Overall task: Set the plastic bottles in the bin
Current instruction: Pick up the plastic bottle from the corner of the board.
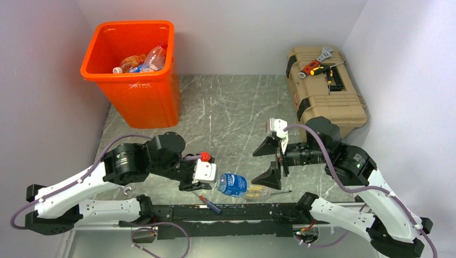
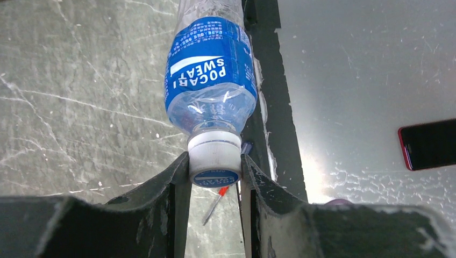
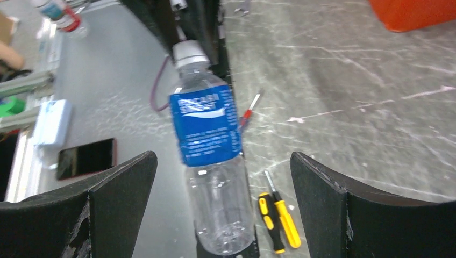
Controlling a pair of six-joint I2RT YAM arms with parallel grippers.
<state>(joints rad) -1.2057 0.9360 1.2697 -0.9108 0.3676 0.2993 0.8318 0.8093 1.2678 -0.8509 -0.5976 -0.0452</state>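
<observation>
Holding small clear plastic bottle w/ blue label [image 1: 233,184] by its white screw cap [image 2: 214,156] in left gripper [image 2: 215,180]: jaws narrow, one pad each side of cap, snug fit. Held on its side above near edge of grey marble-look table [image 1: 231,107], right by black base rail [image 1: 258,210], base end pointing twd right arm. Lifted off surface. Hangs above yellow-handled screwdriver [image 1: 258,189], near base end.

Have right gripper [image 1: 267,164] spread wide, nothing in it, facing bottle's body in wrist view, not touching.

Handling, by judgement: looks empty, so prob. v. light. Thin walls, dented near shoulder, so soft & crushable mid-body. Expect glossy label to slip under hard pads. Rate cap/neck as stiffest spot, hence best place to grip. Downside: small hold at one end, so could swing or pivot when carried.

Needs to go to tall square bright-orange plastic bin [image 1: 142,97], well apart at back-left corner, w/ several other clear bottles [image 1: 150,58] inside already. Must clear rolled rim before letting go.
</observation>
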